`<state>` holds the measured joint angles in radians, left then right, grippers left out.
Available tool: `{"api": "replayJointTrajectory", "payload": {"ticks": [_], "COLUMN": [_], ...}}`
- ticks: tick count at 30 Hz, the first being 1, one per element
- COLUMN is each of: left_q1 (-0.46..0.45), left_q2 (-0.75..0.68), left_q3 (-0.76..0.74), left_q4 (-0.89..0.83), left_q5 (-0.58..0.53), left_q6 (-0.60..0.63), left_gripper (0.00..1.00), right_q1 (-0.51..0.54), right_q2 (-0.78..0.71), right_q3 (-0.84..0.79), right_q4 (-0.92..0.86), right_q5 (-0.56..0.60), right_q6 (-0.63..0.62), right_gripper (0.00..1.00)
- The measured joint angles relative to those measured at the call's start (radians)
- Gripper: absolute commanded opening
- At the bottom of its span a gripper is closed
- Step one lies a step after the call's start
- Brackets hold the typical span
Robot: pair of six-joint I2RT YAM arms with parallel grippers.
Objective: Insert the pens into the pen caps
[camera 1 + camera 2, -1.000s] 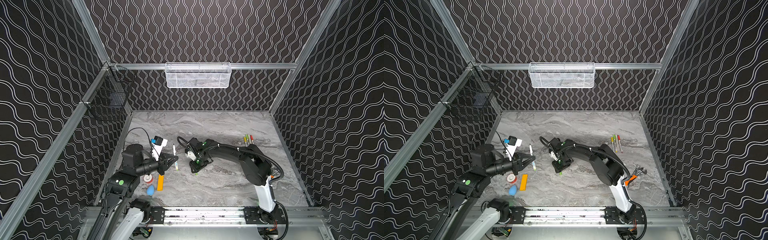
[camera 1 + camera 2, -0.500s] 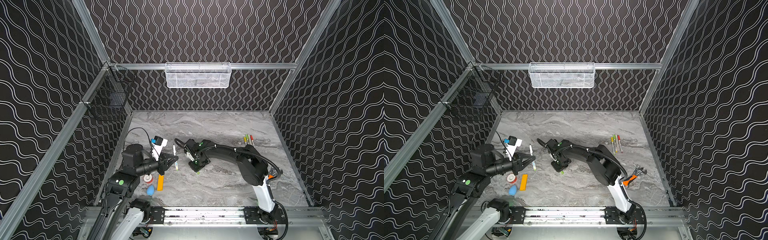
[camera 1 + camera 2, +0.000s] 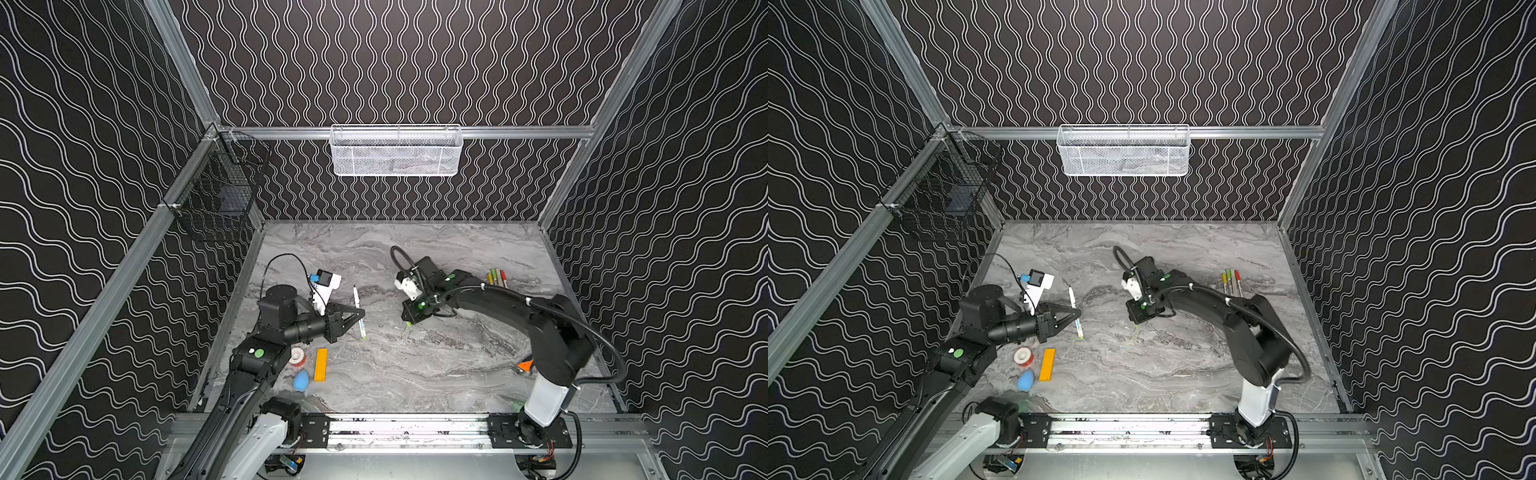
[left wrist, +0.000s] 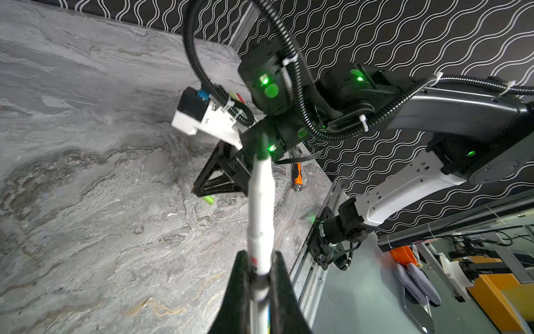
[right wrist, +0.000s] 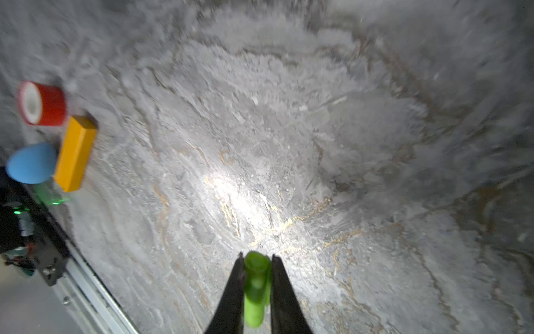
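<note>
My left gripper [image 3: 360, 314] is shut on a white pen [image 3: 360, 309] with a green tip. It holds the pen mid-barrel above the table at the left, and the left wrist view shows the pen [image 4: 260, 208] pinched between the jaws. Near the table's middle, my right gripper [image 3: 409, 322] points down and is shut on a bright green pen cap [image 5: 254, 289]. The same cap [image 4: 208, 199] pokes out below the fingers just above the table. Three pens [image 3: 496, 277] with green, yellow and red caps on lie side by side at the back right.
A red-and-white tape roll [image 3: 297, 357], an orange-yellow bar [image 3: 321, 364] and a blue egg shape [image 3: 301, 380] lie front left by my left arm. An orange-handled tool [image 3: 525, 365] lies by the right arm's base. A white mesh basket [image 3: 397, 151] and a black wire basket [image 3: 220, 195] hang on the walls.
My right gripper has shut on the green cap and moved a little right and back with it. The left arm and its pen have moved slightly to the right.
</note>
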<state>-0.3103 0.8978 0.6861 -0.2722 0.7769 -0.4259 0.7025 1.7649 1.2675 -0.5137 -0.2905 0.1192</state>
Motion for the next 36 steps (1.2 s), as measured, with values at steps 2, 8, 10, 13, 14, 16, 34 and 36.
{"api": "replayJointTrajectory", "payload": {"ticks": [2, 8, 10, 13, 14, 16, 34, 36], "left_q1": [-0.066, -0.247, -0.278, -0.324, -0.338, -0.357, -0.366, -0.366], "left_q2": [0.03, 0.114, 0.145, 0.185, 0.199, 0.222, 0.243, 0.238], "left_q3": [-0.007, -0.058, -0.082, -0.113, -0.124, -0.141, -0.151, -0.151], "left_q4": [0.037, 0.179, 0.228, 0.304, 0.333, 0.375, 0.539, 0.541], "left_q5": [-0.022, -0.08, -0.093, -0.093, -0.093, -0.088, -0.04, -0.04], "left_q6": [-0.02, -0.05, -0.066, -0.066, -0.068, -0.07, -0.072, -0.072], "left_gripper": [0.0, 0.0, 0.0, 0.0, 0.0, 0.0, 0.0, 0.0], "right_q1": [-0.033, -0.13, -0.158, -0.186, -0.193, -0.201, -0.091, -0.082], "right_q2": [-0.06, -0.229, -0.278, -0.341, -0.356, -0.377, -0.461, -0.462], "right_q3": [-0.033, -0.133, -0.165, -0.191, -0.194, -0.195, -0.262, -0.263], "right_q4": [0.069, 0.285, 0.352, 0.452, 0.482, 0.53, 0.688, 0.688], "right_q5": [-0.051, -0.177, -0.218, -0.283, -0.308, -0.352, -0.508, -0.507], "right_q6": [0.0, 0.034, 0.068, 0.108, 0.118, 0.134, 0.175, 0.172], "right_gripper": [0.14, 0.14, 0.14, 0.14, 0.15, 0.15, 0.15, 0.15]}}
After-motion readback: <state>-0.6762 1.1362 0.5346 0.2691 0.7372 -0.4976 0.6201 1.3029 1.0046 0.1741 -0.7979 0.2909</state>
